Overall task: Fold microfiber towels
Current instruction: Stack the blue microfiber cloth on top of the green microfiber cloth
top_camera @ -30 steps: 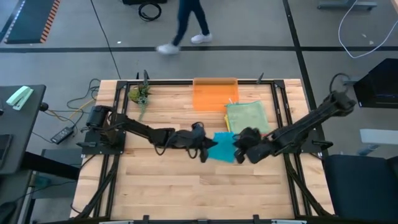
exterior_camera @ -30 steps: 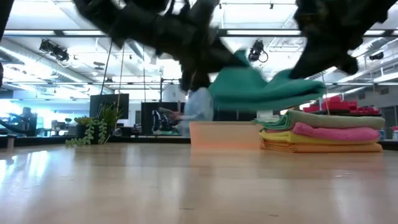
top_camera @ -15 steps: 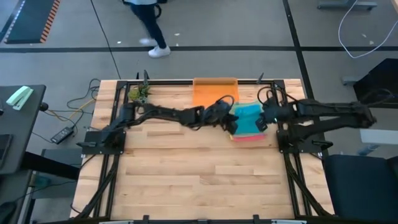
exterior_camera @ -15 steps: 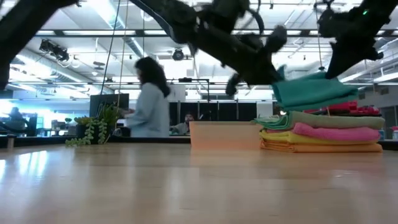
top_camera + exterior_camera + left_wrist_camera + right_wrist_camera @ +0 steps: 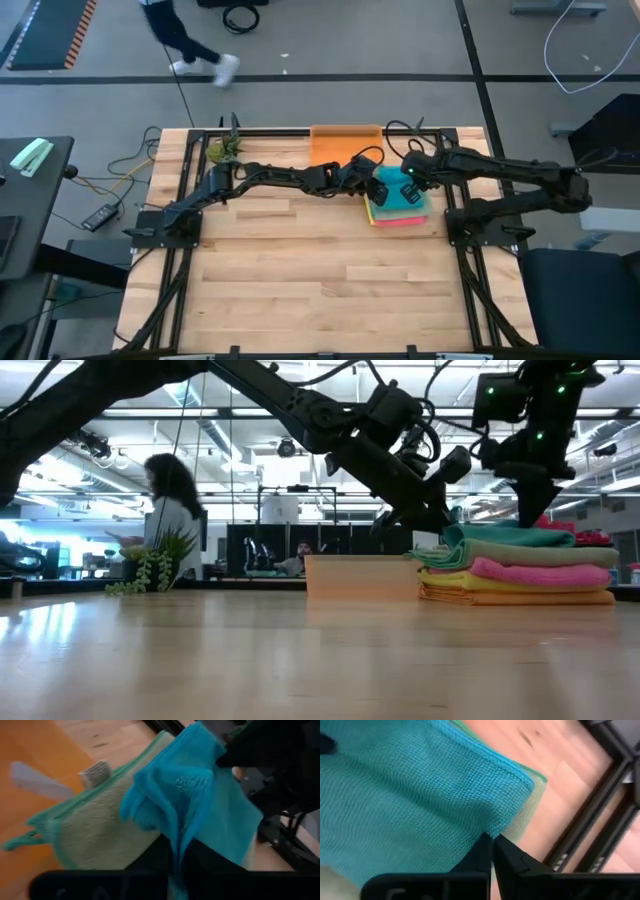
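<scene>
Both grippers, left gripper [image 5: 377, 190] and right gripper [image 5: 409, 182], pinch the teal towel [image 5: 397, 192] atop the stack [image 5: 515, 582]; a careless release could rumple it.

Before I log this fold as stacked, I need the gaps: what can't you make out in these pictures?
- Lower towels: in the high view the teal towel covers the stack; just pink and yellow-green edges show.
- Orange bin contents: low view shows only its wall.
- Left gripper release: left wrist view blurred, cloth bunched over its fingers.
</scene>
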Robot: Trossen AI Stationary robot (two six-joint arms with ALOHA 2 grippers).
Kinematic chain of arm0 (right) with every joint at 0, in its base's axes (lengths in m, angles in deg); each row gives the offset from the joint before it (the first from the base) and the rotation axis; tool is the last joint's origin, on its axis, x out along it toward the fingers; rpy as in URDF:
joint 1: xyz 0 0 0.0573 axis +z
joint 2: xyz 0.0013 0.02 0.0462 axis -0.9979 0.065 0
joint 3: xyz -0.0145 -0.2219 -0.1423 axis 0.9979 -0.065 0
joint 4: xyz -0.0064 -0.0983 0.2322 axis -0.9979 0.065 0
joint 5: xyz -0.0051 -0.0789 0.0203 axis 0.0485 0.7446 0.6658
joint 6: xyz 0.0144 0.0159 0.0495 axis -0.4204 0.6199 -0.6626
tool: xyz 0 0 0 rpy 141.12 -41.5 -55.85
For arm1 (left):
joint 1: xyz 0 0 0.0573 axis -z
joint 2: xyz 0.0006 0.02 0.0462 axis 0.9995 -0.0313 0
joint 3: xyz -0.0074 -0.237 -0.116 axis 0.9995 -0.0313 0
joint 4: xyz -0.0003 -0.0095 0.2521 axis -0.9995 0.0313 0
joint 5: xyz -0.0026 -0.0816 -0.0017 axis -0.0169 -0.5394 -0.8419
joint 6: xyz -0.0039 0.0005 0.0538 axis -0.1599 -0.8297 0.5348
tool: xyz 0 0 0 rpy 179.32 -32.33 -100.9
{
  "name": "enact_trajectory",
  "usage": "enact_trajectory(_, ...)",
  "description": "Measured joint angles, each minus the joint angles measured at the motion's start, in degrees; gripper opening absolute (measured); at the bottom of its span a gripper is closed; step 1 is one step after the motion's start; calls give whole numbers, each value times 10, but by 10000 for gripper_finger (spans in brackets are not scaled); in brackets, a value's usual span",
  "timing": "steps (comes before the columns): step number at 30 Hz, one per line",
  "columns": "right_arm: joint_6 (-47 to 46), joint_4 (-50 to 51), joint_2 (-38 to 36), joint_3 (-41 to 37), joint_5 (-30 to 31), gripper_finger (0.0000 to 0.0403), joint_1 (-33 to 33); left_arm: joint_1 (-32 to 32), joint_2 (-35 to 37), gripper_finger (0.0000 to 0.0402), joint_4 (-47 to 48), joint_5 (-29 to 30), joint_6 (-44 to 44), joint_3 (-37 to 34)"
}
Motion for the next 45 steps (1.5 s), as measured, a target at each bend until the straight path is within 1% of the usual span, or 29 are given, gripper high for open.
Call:
enact_trajectory(5,8,-28,21,0,16,38,0,-4,-1,109,7,1,-3,-2)
enact_trajectory(10,10,-19,12,0,21,83,0,-3,-1,167,20,1,-1,-2)
enact_trajectory(13,19,-13,-4,2,20,121,0,-4,4,191,23,1,41,-2)
enact_trajectory(15,12,17,-12,17,20,148,0,-4,17,200,32,1,74,-2)
enact_trajectory(18,-47,81,-26,47,5,182,10,1,46,203,39,2,112,-2)
enact_trajectory(20,-89,88,-44,44,-20,195,45,6,61,200,37,4,151,0)
enact_trajectory(22,-125,78,-64,28,-31,201,99,14,72,193,59,4,194,-1)
enact_trajectory(25,-188,69,-95,4,-27,203,188,26,79,183,105,3,249,-2)
enact_trajectory(27,-220,62,-111,-3,-21,204,247,31,88,177,155,2,282,-2)
enact_trajectory(29,-232,59,-120,-3,-1,204,297,35,99,173,196,3,327,-2)
enact_trajectory(30,-234,56,-124,-3,11,204,317,36,109,172,233,3,350,-2)
enact_trajectory(31,-235,55,-126,-3,22,204,335,36,116,172,250,4,369,-2)
enact_trajectory(34,-221,51,-127,-3,51,204,373,41,133,174,254,4,420,-2)
enact_trajectory(37,-199,53,-125,-3,56,204,394,46,141,175,254,2,448,-1)
enact_trajectory(42,-156,53,-115,-3,51,204,410,67,141,169,241,-21,430,-2)
enact_trajectory(45,-113,5,-104,-3,55,204,407,82,144,156,246,-18,396,-2)
